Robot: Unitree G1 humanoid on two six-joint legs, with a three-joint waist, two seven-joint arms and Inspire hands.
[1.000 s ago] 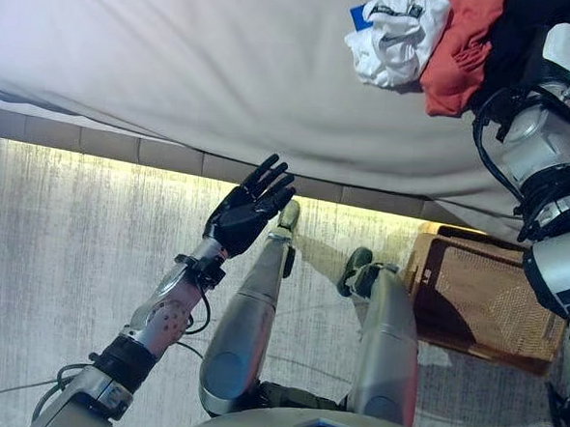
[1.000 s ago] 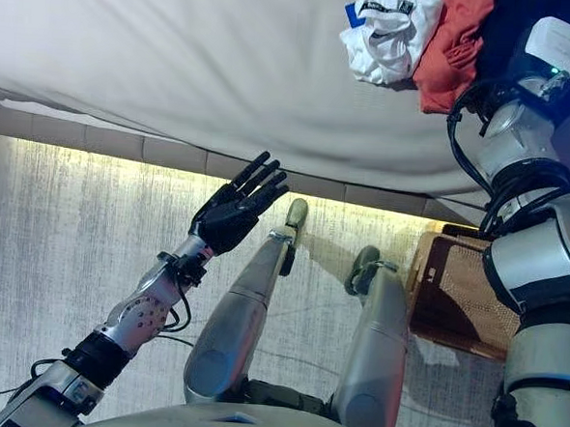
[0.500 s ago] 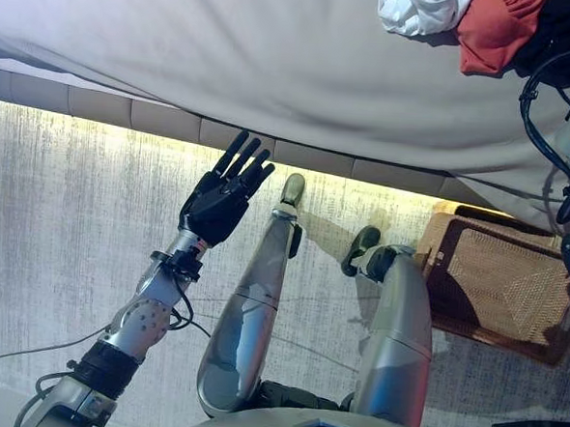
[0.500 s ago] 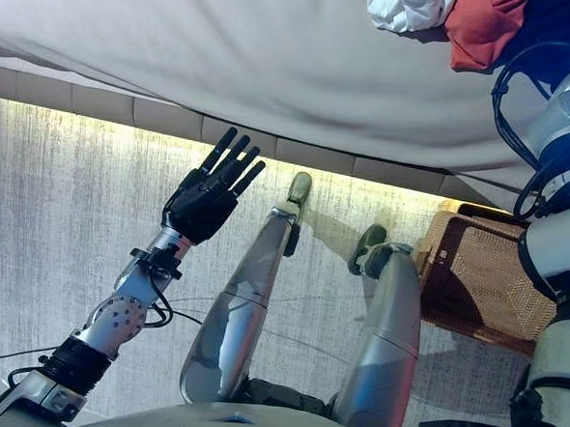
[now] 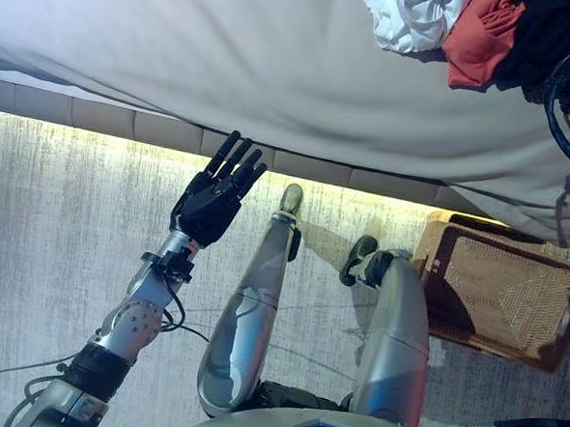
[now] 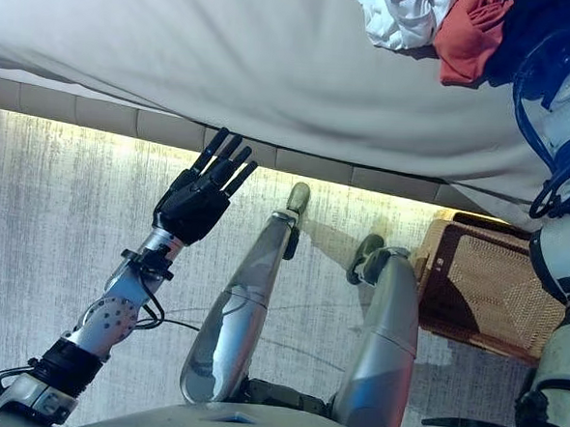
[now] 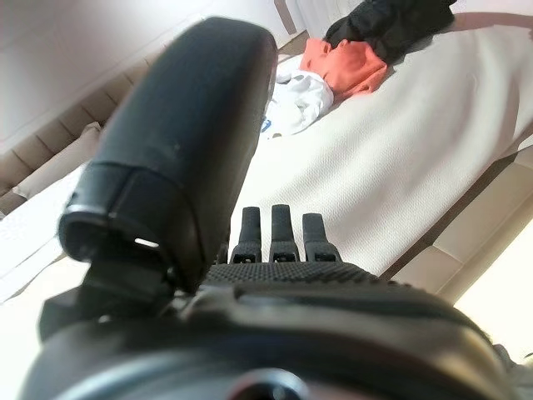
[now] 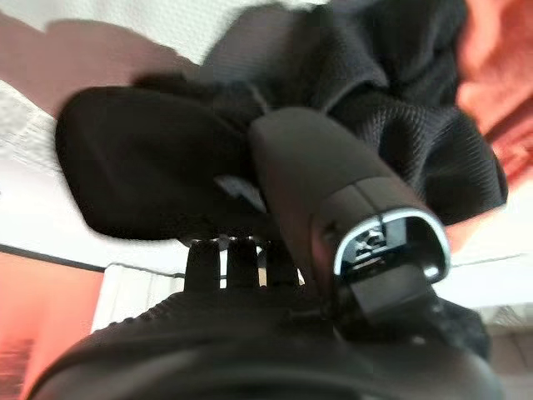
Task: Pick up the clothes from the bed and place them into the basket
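**Reaching for the black garment at the bed's far corner**

Three garments bunched together on the bed [image 5: 275,68], at its far right corner as seen from the head camera: a white garment [image 5: 413,16], an orange-red garment [image 5: 480,37] touching it, and a black garment [image 5: 543,36] just beside that, against the right arm. All crumpled, soft, in loose folds with no clear edge to seize. In the right wrist view, black knit cloth [image 8: 400,108] lying right against the right robot hand [image 8: 250,217], its fingers pointing up into the fabric; cannot tell whether curled round the cloth or merely pressed to it. Left robot hand [image 5: 214,195] raised over the floor just off the bed's near edge, fingers straight and spread, holding nothing.

Wicker basket [image 5: 498,294] on the floor below the bed's edge, directly under the clothes corner, seemingly empty.

Likely risks from here:
- Grip closing on only a thin fold of the black cloth, so the piece slips out during the lift.
- Orange-red piece dragged along with the black one, then dropped short onto the floor rather than into the basket.
- Trailing cloth snagging on the bed's edge, or draping over the basket's rim instead of falling inside.
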